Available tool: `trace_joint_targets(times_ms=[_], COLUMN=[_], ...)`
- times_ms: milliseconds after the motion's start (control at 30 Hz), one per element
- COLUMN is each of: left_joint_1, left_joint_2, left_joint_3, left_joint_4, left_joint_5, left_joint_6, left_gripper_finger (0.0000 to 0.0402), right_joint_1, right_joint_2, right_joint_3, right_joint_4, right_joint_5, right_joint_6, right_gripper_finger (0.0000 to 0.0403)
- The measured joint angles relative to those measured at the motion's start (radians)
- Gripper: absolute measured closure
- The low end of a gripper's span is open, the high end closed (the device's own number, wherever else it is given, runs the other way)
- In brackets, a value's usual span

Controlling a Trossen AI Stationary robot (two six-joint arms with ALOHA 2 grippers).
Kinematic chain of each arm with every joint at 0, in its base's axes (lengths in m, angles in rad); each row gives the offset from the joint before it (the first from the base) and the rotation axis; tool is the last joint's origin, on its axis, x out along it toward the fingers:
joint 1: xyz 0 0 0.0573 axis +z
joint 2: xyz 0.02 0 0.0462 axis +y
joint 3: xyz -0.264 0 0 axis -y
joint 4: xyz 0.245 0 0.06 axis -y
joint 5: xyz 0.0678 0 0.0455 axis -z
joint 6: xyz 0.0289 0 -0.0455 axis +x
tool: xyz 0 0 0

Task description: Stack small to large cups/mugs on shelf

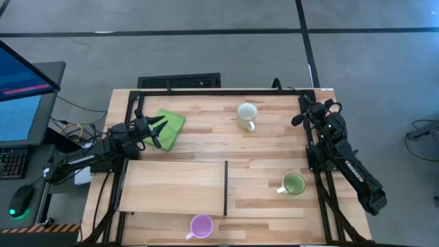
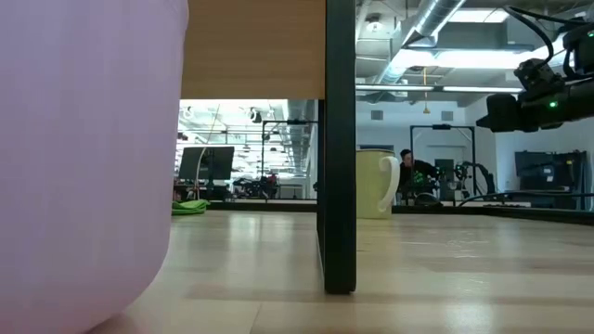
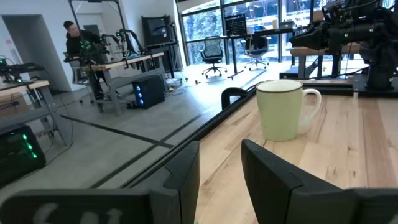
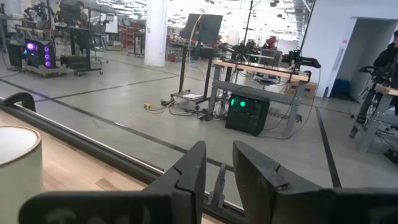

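Observation:
The white mug [image 1: 247, 115] stands upright at the table's far middle; it also shows in the low view [image 2: 376, 183] and the left wrist view [image 3: 283, 111]. The green mug [image 1: 293, 184] stands upright at the right. The purple mug [image 1: 201, 226] stands at the near edge and fills the low view's left [image 2: 83, 158]. The pale shelf board [image 1: 175, 186] with its dark strip [image 1: 226, 189] sits at the near left. My left gripper [image 1: 159, 130] hovers over a green cloth, fingers slightly apart, empty. My right gripper [image 1: 296, 118] is at the far right, fingers slightly apart, empty.
A folded green cloth [image 1: 170, 127] lies at the far left under my left gripper. In the low view the shelf's board [image 2: 255, 46] shows raised, with its dark end panel [image 2: 339, 139] standing on the tabletop. A black frame [image 1: 219, 90] runs along the table's far edge.

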Motion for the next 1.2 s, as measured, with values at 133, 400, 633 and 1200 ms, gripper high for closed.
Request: trace_joint_targets(times_ms=[133, 400, 633, 1200], left_joint_1=[0.0, 0.0, 0.0, 0.0], left_joint_2=[0.0, 0.0, 0.0, 0.0], left_joint_3=[0.0, 0.0, 0.0, 0.0], left_joint_4=[0.0, 0.0, 0.0, 0.0], left_joint_5=[0.0, 0.0, 0.0, 0.0], left_joint_6=[0.0, 0.0, 0.0, 0.0], left_gripper_finger=[0.0291, 0.0291, 0.0291, 0.0291], right_joint_1=[0.0, 0.0, 0.0, 0.0], right_joint_2=[0.0, 0.0, 0.0, 0.0], right_joint_3=[0.0, 0.0, 0.0, 0.0], right_joint_4=[0.0, 0.0, 0.0, 0.017], right_joint_5=[0.0, 0.0, 0.0, 0.0], right_joint_6=[0.0, 0.0, 0.0, 0.105], right_gripper_finger=[0.03, 0.03, 0.03, 0.03])
